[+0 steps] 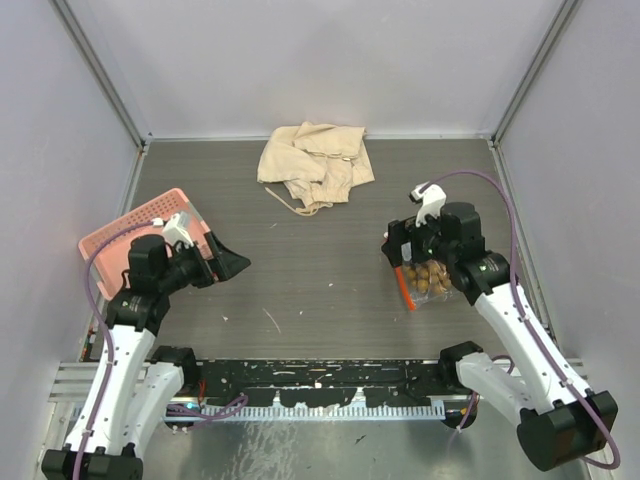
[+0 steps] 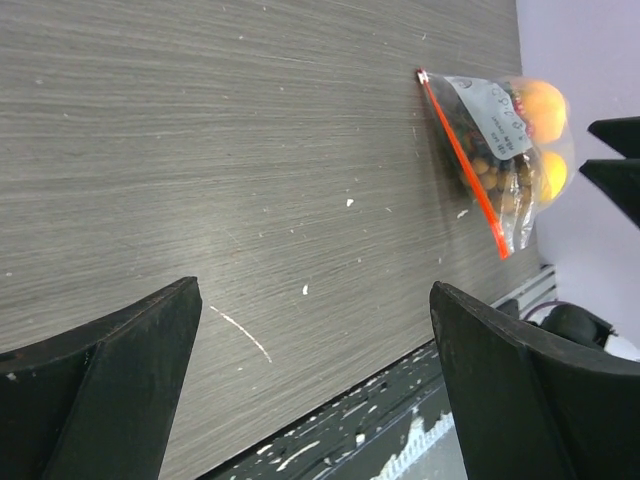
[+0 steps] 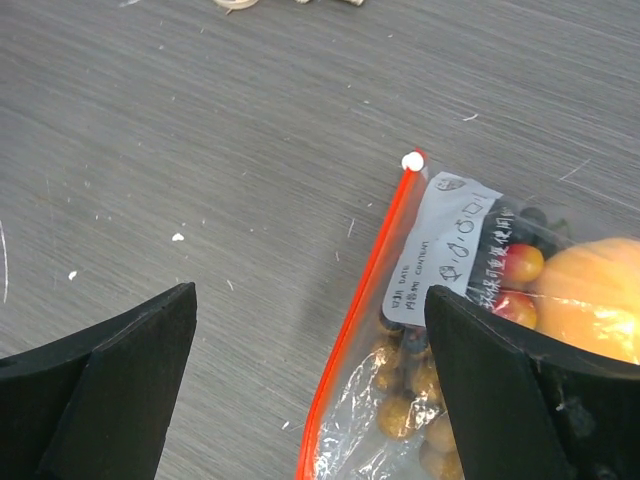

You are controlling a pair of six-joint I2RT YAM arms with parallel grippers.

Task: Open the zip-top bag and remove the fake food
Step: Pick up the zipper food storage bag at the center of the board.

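- The right pincer (image 3: 308, 292) is spread wide and holds nothing. It hangs over the zip-top bag (image 3: 480, 230), which lies flat on the tabletop (image 3: 200, 120).
- The bag's orange-red zip strip (image 3: 365, 290) runs between the two fingers, nearer the right-hand one.
- The fake food is inside the bag: an orange fruit (image 3: 600, 290), tan berries (image 3: 415, 395) and small red-yellow fruits (image 3: 520, 265), all on the far side of the strip, by the right-hand finger.
- The left pincer (image 2: 312, 290) is also wide and empty, above bare tabletop. The bag lies well to the right of it.
- A pink basket (image 1: 120, 235) sits just behind the left pincer.
- A beige cloth (image 1: 315, 160) lies well apart from both pincers.
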